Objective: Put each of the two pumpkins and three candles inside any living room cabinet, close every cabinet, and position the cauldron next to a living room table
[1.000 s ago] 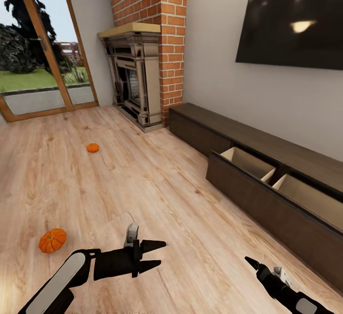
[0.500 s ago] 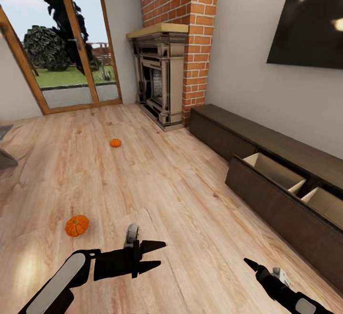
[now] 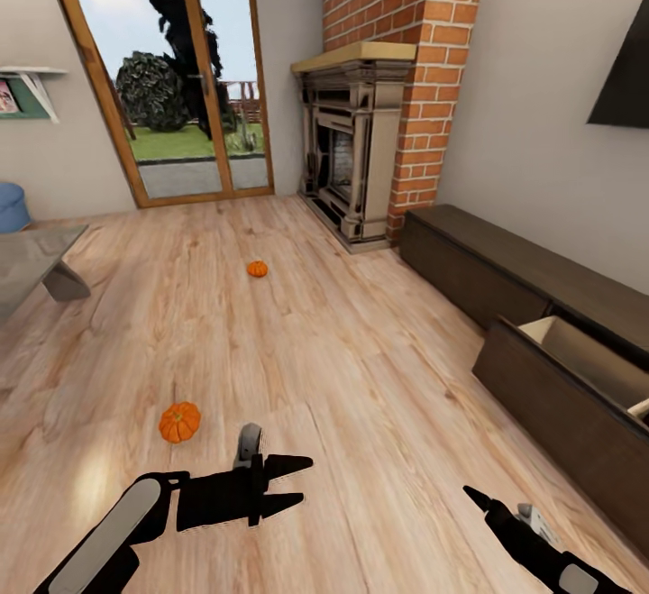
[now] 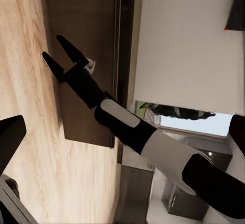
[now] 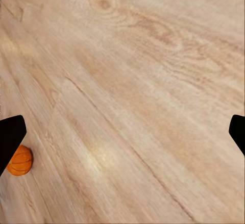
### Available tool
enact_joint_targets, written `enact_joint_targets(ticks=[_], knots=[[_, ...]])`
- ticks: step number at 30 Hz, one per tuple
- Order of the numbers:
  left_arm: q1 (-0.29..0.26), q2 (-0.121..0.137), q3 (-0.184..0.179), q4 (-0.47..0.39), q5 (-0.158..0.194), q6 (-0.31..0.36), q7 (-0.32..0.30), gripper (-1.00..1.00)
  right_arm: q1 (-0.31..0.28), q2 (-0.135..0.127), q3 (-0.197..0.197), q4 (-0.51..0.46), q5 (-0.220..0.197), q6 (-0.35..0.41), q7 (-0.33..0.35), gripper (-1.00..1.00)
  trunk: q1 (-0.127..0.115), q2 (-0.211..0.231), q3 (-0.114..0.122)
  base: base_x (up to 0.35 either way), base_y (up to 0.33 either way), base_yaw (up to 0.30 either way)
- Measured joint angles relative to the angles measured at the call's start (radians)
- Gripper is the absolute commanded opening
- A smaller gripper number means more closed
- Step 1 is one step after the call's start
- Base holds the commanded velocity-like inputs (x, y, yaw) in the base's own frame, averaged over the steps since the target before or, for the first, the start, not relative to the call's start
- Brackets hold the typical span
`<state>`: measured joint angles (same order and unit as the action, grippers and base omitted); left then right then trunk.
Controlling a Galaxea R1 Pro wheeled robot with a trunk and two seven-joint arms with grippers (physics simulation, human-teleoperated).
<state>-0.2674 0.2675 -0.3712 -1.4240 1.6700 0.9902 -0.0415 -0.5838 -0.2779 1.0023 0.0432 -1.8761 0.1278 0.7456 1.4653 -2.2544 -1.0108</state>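
Head view: two pumpkins lie on the wood floor, the nearer pumpkin (image 3: 180,422) at lower left, stem up, the farther pumpkin (image 3: 258,269) mid-frame. The cabinet (image 3: 541,342) runs lengthwise along the right wall, one drawer (image 3: 577,396) open. The left gripper (image 3: 295,481) has its fingers spread and empty.

Left wrist view: the right gripper (image 4: 60,53) has its fingers apart, holding nothing.

Right wrist view: one pumpkin (image 5: 21,161) sits at lower left.

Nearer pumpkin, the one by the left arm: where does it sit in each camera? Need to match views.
Head view: pumpkin on the wood floor, lower left, just beyond the left end effector.
Right wrist view: likely the same pumpkin, at the frame edge, partly behind a dark fingertip.
Left wrist view: looks across at the right end effector and the cabinet.
Shared landmark: the wood floor planks.
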Motion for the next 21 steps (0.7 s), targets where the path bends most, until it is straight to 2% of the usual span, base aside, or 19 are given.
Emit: enact_joint_targets(ticks=[3,7,21], knots=[[0.000,0.000,0.000,0.000,0.000,0.000,0.000,1.00,0.000,0.000,0.000,0.000,0.003,-0.011,0.000,1.00,0.000,0.000,0.000,0.315,0.011,0.292],[0.000,0.000,0.000,0.000,0.000,0.000,0.000,1.00,0.000,0.000,0.000,0.001,0.030,-0.014,0.000,1.00,0.000,0.000,0.000,0.307,0.072,0.292],[0.000,0.000,0.000,0.000,0.000,0.000,0.000,1.00,0.000,-0.001,0.000,-0.002,0.037,0.001,-0.006,1.00,0.000,0.000,0.000,0.216,0.122,0.292]])
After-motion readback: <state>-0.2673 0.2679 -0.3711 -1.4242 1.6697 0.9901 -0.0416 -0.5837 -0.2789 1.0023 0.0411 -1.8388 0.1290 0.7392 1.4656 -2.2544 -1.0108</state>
